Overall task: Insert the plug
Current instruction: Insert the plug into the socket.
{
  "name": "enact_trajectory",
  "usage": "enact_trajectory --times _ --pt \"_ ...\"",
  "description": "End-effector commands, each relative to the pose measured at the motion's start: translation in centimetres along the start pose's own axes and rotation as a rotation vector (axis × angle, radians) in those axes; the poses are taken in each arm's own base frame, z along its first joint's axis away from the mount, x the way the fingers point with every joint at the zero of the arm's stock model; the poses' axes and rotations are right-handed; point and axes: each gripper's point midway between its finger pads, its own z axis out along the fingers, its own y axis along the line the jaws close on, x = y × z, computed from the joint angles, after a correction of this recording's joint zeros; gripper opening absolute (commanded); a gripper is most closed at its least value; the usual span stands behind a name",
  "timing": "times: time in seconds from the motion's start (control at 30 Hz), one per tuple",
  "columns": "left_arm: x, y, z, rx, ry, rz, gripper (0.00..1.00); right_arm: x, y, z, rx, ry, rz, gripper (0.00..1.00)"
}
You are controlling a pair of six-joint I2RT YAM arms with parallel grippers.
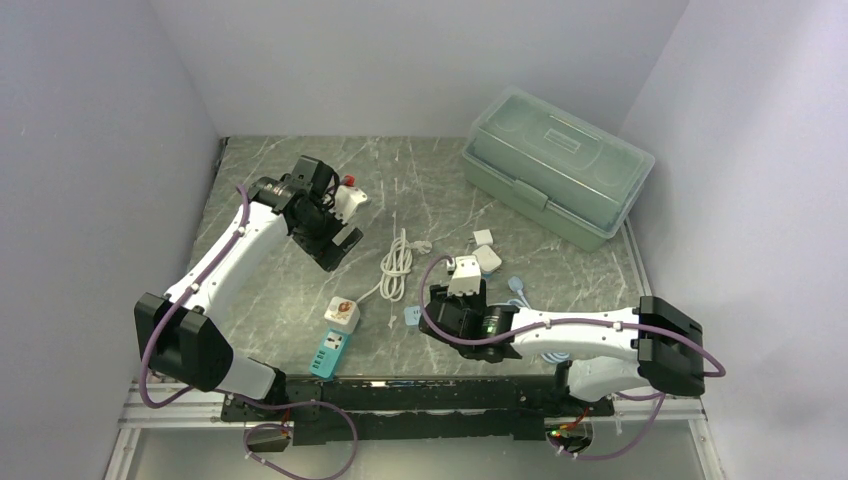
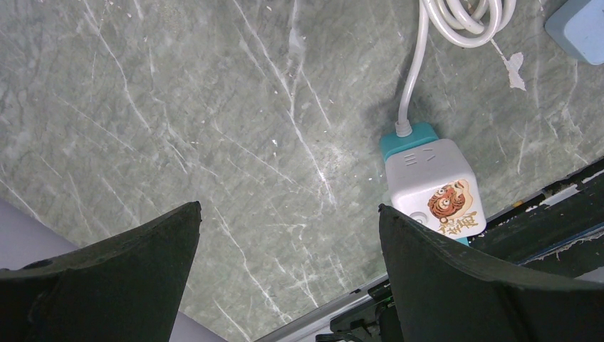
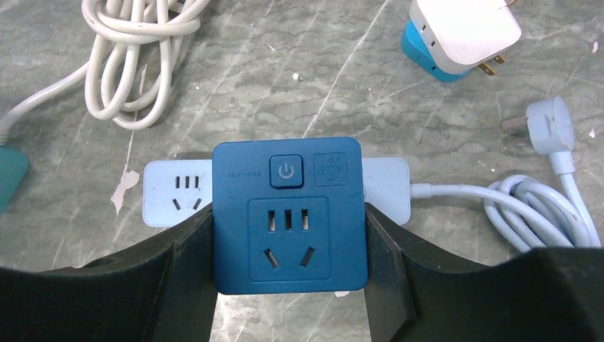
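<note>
The marble table (image 1: pixel 420 180) carried a green lidded box (image 1: pixel 556 165) at its far right corner. The left gripper (image 2: pixel 288 214) hung over bare table, jaws wide apart with nothing between them. A white-and-teal cube (image 2: pixel 434 182) with a tiger sticker lay just beside one finger. The right gripper (image 3: pixel 288 214) clamped a blue adapter (image 3: pixel 288 242) by its sides, socket face up, directly over the middle of a pale strip (image 3: pixel 174 192) on the table. Whether its pins sat in the strip could not be told. A coiled white cord (image 3: pixel 135 43) lay beyond the strip. A pale plug (image 3: pixel 548 125) lay near the strip's end.
</note>
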Motion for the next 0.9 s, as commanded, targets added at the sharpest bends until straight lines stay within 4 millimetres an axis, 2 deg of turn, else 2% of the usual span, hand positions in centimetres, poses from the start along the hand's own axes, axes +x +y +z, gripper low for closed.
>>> enact_trajectory --times 0.0,0.13,0.27,0.63,0.87 --pt "-0.2 -0.1 -1.0 -0.007 -0.038 0.004 1.00 0.5 0.4 0.0 0.006 -0.002 0.004 0.00" --pt "-0.1 -0.1 -1.0 -0.006 -0.037 0.003 1.00 0.8 0.3 0.1 0.026 0.000 0.011 0.00" --pt "-0.2 -0.1 -1.0 -0.003 -0.037 0.003 1.00 0.8 -0.8 0.1 0.096 -0.011 0.033 0.00" --pt "-0.4 0.0 -1.1 -0.002 -0.035 0.007 1.00 1.8 -0.5 0.3 0.038 0.009 0.019 0.00" --pt "-0.5 -0.1 -1.1 0.002 -0.036 0.003 1.00 1.8 -1.4 0.1 0.057 0.008 -0.013 0.00"
